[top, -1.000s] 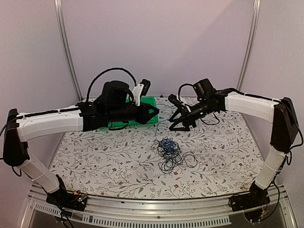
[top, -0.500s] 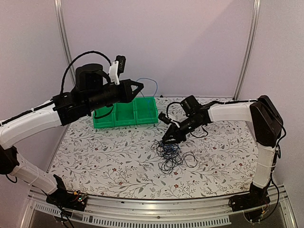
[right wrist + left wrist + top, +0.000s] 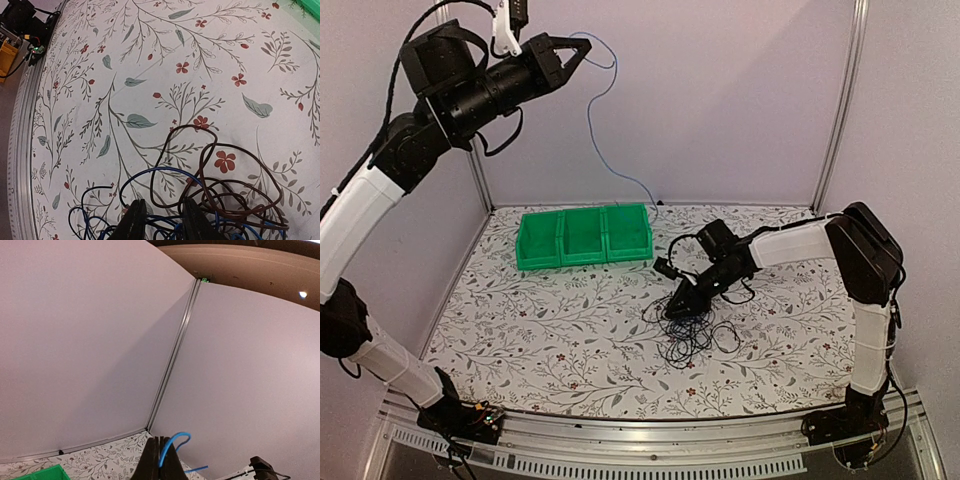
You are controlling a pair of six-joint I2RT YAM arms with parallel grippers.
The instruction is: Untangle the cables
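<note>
The cables (image 3: 692, 330) lie tangled at the centre of the counter (image 3: 540, 320). The right tool (image 3: 678, 308), jaws parted astride the strands, presses down on them, apparently to anchor the heap. High at the far left, the left tool (image 3: 582, 45) is clenched on the blue cable (image 3: 172, 438), which it has pulled clear.

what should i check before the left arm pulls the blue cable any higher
1. Left gripper shut on blue cable: ok
2. Right gripper down at the tangle: ok
3. Right gripper clamped on the tangle: not ok, jaws parted with strands between
4. Blue cable clear of green bins: cannot tell
5. Blue cable out of the tangle: ok, it hangs free
</note>
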